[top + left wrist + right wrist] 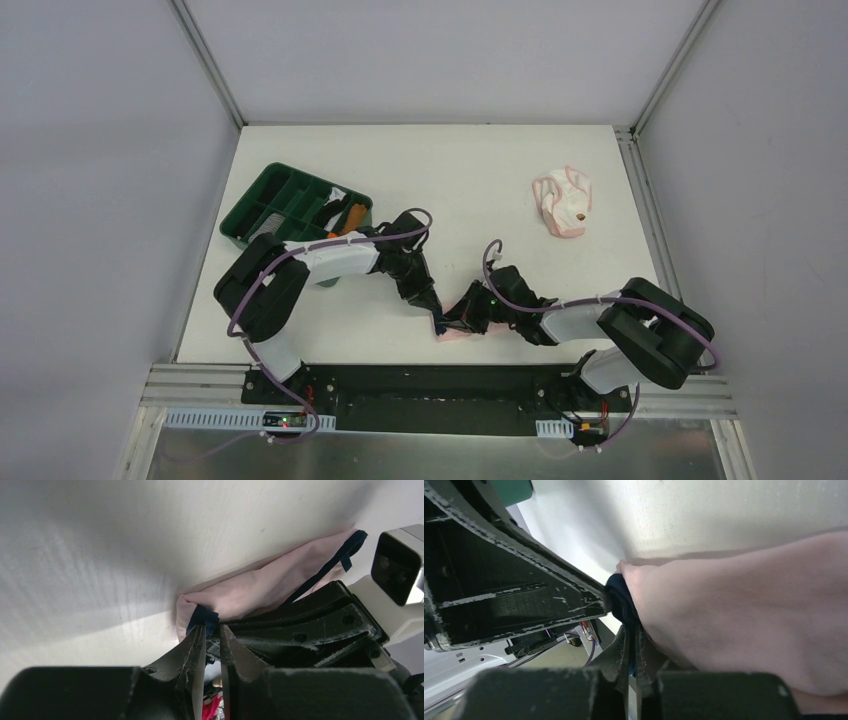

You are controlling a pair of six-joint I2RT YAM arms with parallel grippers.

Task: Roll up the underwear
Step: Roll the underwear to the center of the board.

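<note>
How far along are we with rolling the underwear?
Nothing finished yet. In hand: the pink navy-edged brief lies as a long loose bundle at the near edge, the right gripper pinching its navy edging, the left gripper part open beside it. Still to do: tightening that roll, then the paler brief, lying crumpled and untouched at the far right.
</note>
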